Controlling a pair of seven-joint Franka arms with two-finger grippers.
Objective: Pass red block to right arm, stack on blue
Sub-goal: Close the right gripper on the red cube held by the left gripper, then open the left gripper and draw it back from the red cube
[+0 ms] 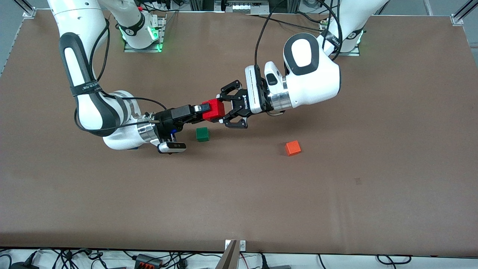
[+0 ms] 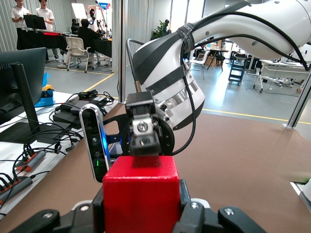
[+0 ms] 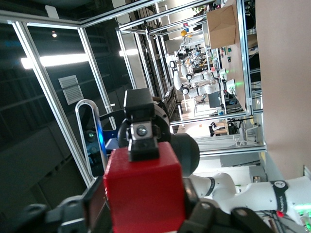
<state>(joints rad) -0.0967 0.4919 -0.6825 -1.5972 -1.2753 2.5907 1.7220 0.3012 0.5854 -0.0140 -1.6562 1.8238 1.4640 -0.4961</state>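
The red block (image 1: 213,110) hangs in the air between both grippers, over the table a little farther from the front camera than the green cube. My left gripper (image 1: 223,109), slim and straight-fingered, is shut on it; its pads press two sides in the left wrist view (image 2: 141,213). My right gripper (image 1: 203,112), the claw-like one, is still closing on the same block from the right arm's end. Its fingers (image 2: 142,138) are still open around the block. The block fills the lower middle of the right wrist view (image 3: 143,189). A sliver of the blue cube (image 1: 172,131) shows under the left wrist; the rest is hidden.
A dark green cube (image 1: 202,134) lies on the brown table just below the held block. An orange-red cube (image 1: 293,148) lies toward the right arm's end. The right arm's elbow (image 1: 112,127) is high over the table.
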